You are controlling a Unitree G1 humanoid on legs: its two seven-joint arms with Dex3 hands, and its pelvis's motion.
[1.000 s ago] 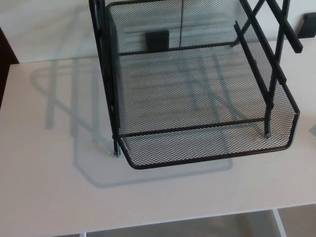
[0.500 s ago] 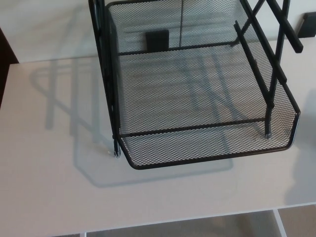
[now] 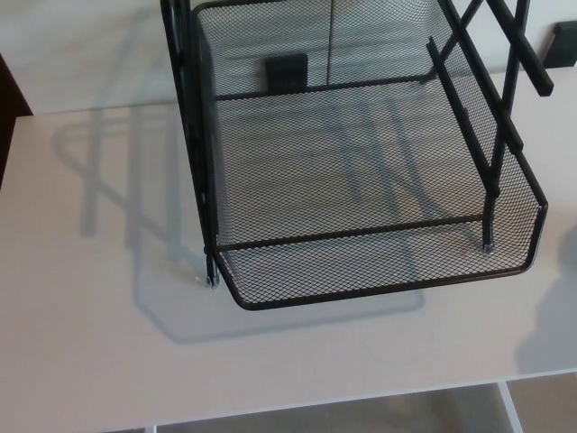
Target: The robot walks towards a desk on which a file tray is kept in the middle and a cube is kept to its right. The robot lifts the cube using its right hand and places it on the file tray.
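Head view: we find the mesh file tray point(image 3: 379, 266) on the white desk point(image 3: 90, 361), black uprights point(image 3: 185, 90) flanking it; neither hand shows, so its state cannot be told.

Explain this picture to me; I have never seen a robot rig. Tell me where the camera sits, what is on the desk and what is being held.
The picture comes from a camera on a humanoid robot's head, looking down at the work in front of it. Picture left is the robot's own left.

You see a white desk with a black wire-mesh file tray standing in the middle. The tray is empty. A small black block shows through the mesh, behind the tray.

Neither the left hand nor the right hand is in the picture, so nothing can be seen being held. The cube is not in view either. A soft shadow falls on the desk's right edge; what casts it lies outside the frame.
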